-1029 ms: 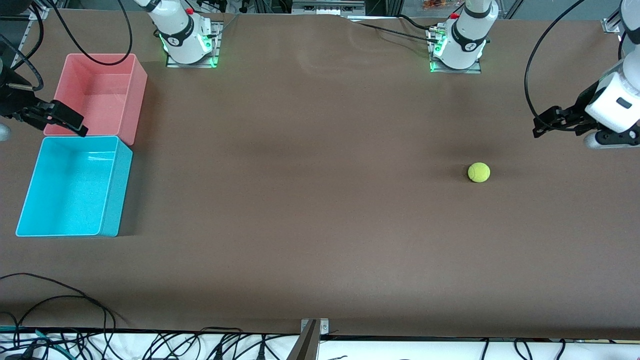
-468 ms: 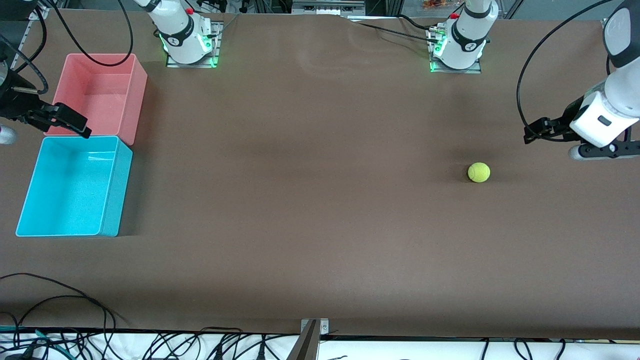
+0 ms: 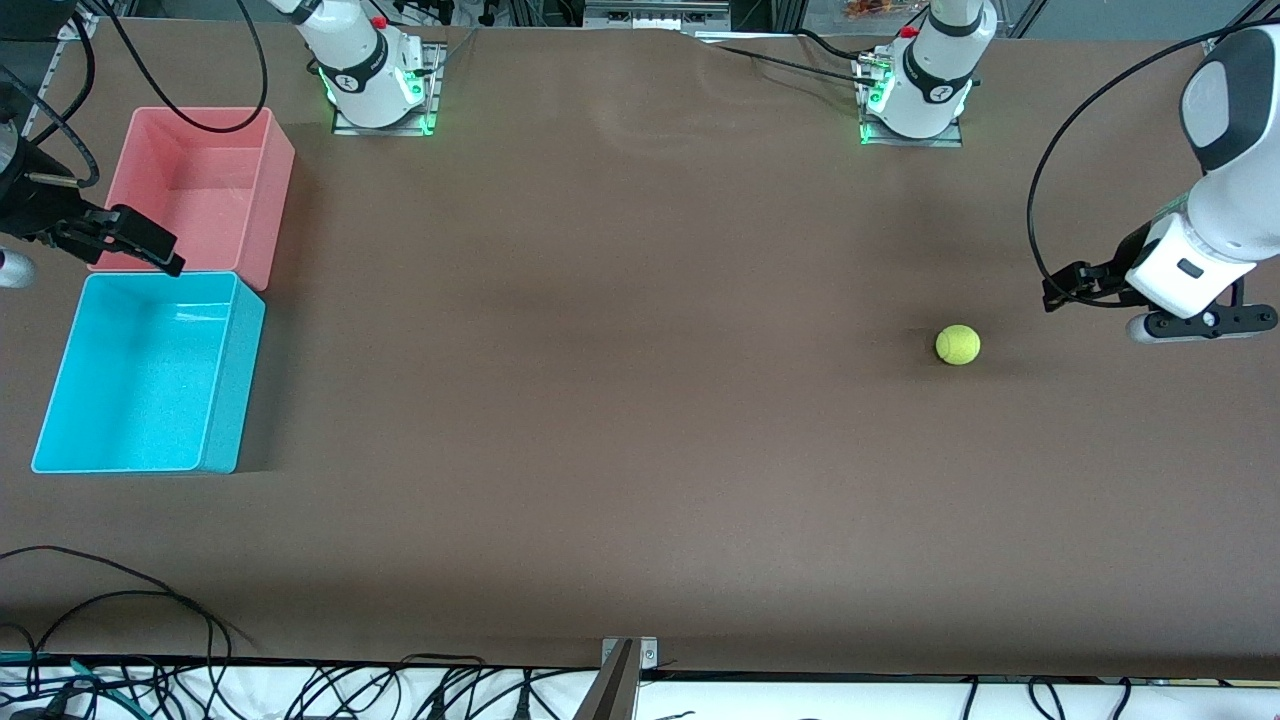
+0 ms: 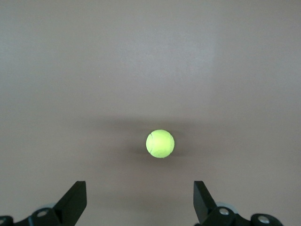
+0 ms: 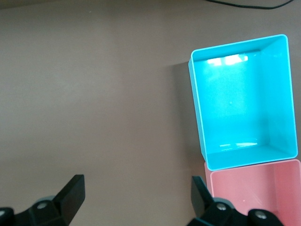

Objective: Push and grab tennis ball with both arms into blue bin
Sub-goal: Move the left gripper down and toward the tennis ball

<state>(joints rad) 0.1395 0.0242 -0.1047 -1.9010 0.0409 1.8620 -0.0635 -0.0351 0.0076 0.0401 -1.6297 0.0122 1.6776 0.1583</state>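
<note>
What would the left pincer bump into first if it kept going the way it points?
Probably the small fuzzy yellow-green tennis ball: it sits centred ahead of the open left pincer, with only bare brown table between them, though depth is unclear.

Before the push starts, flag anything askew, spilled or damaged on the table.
Nothing stands out. The tennis ball sits alone on the table, the blue bin and pink bin stand upright and empty. The left gripper is open near the ball; the right gripper is open by the bins.

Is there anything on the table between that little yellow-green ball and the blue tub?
Nothing: the front view shows only bare brown table between the tennis ball and the blue bin. The pink bin sits beside the blue one, off that line.
</note>
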